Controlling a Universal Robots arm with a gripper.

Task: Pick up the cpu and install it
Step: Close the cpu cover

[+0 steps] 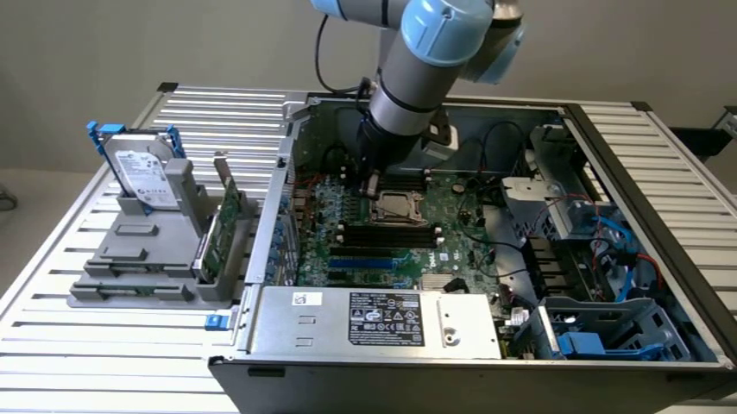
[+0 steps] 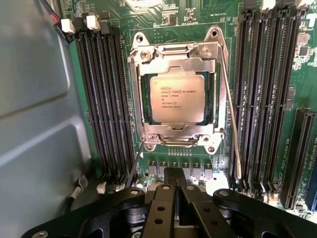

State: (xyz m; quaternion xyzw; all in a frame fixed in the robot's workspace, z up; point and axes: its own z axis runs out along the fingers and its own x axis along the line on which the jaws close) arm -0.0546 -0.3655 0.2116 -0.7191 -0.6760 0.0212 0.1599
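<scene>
The cpu (image 2: 177,99), a small silver-grey square chip with printed text, lies flat inside the socket on the green motherboard. The metal socket frame (image 2: 176,52) is folded down around its rim, and a thin lever (image 2: 229,114) runs along one side. My gripper (image 2: 178,181) is shut, its two black fingers pressed together with nothing between them, just off the socket's edge. In the exterior view the gripper (image 1: 371,187) hangs low inside the open computer case, a little to the exterior view's left of the cpu (image 1: 401,205).
Black memory slots (image 2: 106,104) flank the socket on both sides, and a grey case wall (image 2: 34,99) stands close by. Cables and drive bays (image 1: 599,250) fill the case at the exterior view's right. A hard drive with blue bracket (image 1: 144,177) stands on a grey rack outside the case.
</scene>
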